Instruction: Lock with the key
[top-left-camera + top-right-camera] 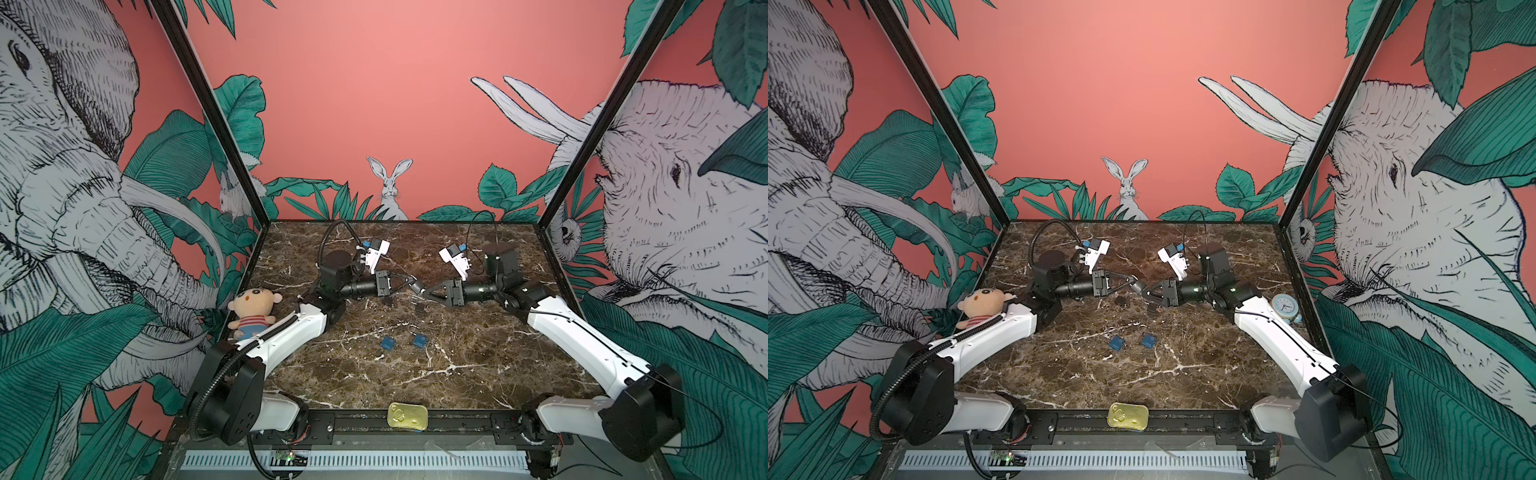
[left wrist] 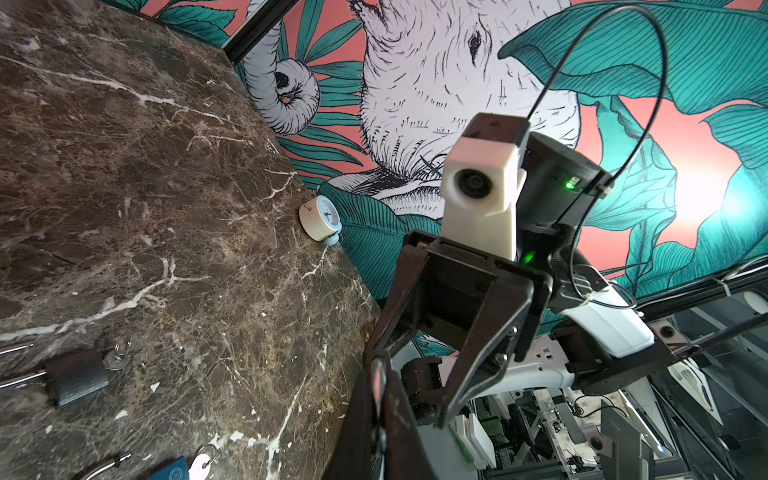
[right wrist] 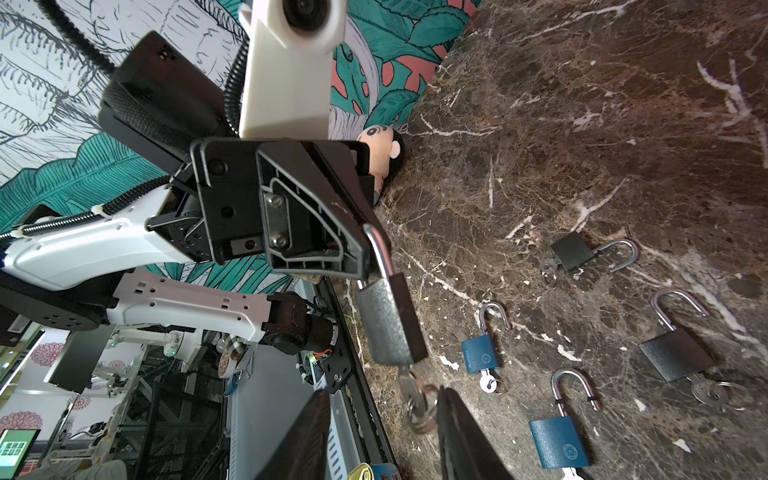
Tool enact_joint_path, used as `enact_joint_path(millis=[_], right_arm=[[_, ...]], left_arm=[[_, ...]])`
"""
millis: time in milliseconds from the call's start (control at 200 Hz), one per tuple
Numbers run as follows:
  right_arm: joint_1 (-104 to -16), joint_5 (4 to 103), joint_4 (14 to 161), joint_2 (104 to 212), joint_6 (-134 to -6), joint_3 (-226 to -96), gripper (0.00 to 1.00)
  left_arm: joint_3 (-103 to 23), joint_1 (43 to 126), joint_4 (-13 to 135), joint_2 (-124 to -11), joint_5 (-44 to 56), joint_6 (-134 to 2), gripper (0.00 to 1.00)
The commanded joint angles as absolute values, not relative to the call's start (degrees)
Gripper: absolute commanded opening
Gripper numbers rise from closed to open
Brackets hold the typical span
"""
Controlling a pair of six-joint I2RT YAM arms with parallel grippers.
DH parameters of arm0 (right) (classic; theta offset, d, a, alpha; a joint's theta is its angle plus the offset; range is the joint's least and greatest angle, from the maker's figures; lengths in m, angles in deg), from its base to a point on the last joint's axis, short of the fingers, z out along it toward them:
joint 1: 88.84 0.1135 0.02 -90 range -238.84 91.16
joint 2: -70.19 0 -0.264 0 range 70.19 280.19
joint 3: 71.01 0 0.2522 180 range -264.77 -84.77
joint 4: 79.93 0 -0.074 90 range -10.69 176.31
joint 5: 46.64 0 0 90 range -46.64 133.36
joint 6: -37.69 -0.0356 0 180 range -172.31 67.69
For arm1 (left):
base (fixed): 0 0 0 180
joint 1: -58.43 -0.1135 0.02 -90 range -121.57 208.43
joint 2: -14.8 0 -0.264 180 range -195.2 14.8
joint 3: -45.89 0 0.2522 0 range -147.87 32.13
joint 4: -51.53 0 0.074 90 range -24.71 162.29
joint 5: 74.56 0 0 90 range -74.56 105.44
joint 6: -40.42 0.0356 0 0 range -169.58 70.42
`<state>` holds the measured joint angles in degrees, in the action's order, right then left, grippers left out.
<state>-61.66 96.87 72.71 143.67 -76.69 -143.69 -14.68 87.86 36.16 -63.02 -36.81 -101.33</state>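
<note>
Left gripper (image 3: pixel 368 243) pinches the padlock (image 3: pixel 390 324); key (image 3: pixel 409 390) seemingly hangs inside parted right gripper (image 3: pixel 384 392)

A robot lab cell: mural walls (image 1: pixel 374 104), marble tabletop (image 1: pixel 457 374), arm-mounting rail (image 1: pixel 353 424).

Left gripper (image 1: pixel 1132 282) holds a padlock (image 1: pixel 1139 286) at the right gripper (image 1: pixel 1146 294).
</note>
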Motion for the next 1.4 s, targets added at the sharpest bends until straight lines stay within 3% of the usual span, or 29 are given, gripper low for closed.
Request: enact_joint_path(millis=[0,185,440,915,1390], right_arm=[[-60.8,98.5,75.3,144.4,-76.9,-145.7,0.38],[-60.0,98.8,75.4,144.9,-76.9,-145.9,0.29],[-60.0,98.9,75.6,144.7,-77.2,-145.4,0.00],[-60.2,97.3,73.5,140.0,-77.3,-140.3,0.00],[-61.8,97.6,72.8,138.5,-77.1,-138.3,0.00]], left_arm=[[-16.5,87.7,32.5,-62.1,-37.4,-102.2,0.00],[-16.4,87.7,31.4,-62.6,-37.2,-102.8,0.00],[-15.8,87.8,30.7,-62.5,-36.4,-103.2,0.00],[-16.1,83.4,24.5,-62.2,-37.2,-107.3,0.00],[-17.5,81.3,28.2,-60.6,-38.8,-105.6,0.00]])
